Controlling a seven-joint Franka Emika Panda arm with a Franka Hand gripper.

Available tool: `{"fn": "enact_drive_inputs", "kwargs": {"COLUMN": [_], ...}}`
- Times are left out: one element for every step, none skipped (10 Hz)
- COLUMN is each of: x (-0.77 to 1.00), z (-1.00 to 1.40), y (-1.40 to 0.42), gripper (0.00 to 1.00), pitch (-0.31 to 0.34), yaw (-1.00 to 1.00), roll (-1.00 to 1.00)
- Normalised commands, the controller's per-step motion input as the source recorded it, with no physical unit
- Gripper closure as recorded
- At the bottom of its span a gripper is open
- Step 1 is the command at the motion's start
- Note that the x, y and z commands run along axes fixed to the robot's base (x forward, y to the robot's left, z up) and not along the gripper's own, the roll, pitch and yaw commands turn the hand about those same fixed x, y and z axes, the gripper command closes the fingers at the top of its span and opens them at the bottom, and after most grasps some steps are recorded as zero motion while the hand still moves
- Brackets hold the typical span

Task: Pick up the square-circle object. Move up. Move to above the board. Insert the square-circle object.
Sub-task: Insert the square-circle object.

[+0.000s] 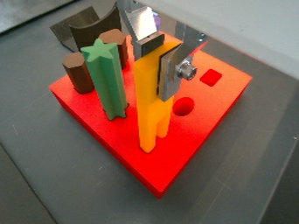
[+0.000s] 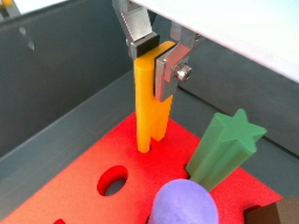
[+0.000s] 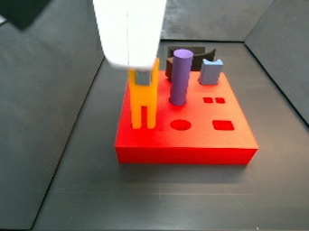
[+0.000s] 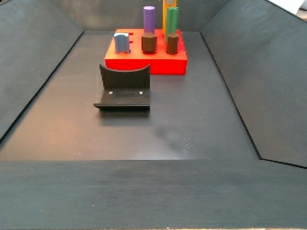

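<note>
My gripper (image 1: 149, 63) is shut on the upper end of the square-circle object (image 1: 151, 101), a tall orange-yellow bar held upright. It shows the same way in both wrist views (image 2: 152, 63). In a side view the bar (image 3: 141, 99) hangs under the gripper (image 3: 141, 72), and its two prongs reach the top of the red board (image 3: 200, 144) near one edge. I cannot tell whether the prongs touch it. The board (image 1: 105, 122) has an open round hole (image 1: 184, 107) and a square hole (image 1: 211, 78) beside the bar.
A green star-topped peg (image 1: 107, 79) and a brown peg (image 1: 79, 72) stand in the board close to the bar. A purple cylinder (image 3: 180, 77) and a blue-grey peg (image 3: 212, 72) stand behind. The dark fixture (image 4: 125, 85) stands on the floor before the board (image 4: 180, 63). Bin walls surround everything.
</note>
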Motion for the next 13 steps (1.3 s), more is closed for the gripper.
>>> {"fn": "enact_drive_inputs", "kwargs": {"x": [0.23, 0.21, 0.33, 0.0, 0.0, 0.0, -0.01, -0.07, -0.01, 0.0, 0.0, 0.05, 0.0], "z": [-0.11, -0.1, -0.16, -0.1, -0.01, -0.1, -0.15, -0.26, -0.27, -0.27, -0.31, -0.18, 0.0], "y": [0.0, 0.0, 0.04, 0.17, 0.15, 0.17, 0.22, 0.31, 0.27, 0.21, 0.19, 0.1, 0.0], "gripper": [1.0, 1.0, 1.0, 1.0, 1.0, 1.0, 1.0, 1.0, 1.0, 1.0, 1.0, 1.0, 1.0], "pitch": [0.133, 0.129, 0.169, 0.0, 0.009, 0.0, -0.064, -0.136, -0.089, -0.057, -0.017, -0.026, -0.017], "yaw": [0.0, 0.0, 0.0, -0.11, -0.05, -0.04, -0.02, -0.01, 0.0, 0.0, -0.01, -0.02, 0.0], "roll": [0.29, 0.14, 0.08, -0.06, -0.05, -0.09, -0.15, -0.25, -0.24, -0.21, -0.18, -0.12, 0.0]}}
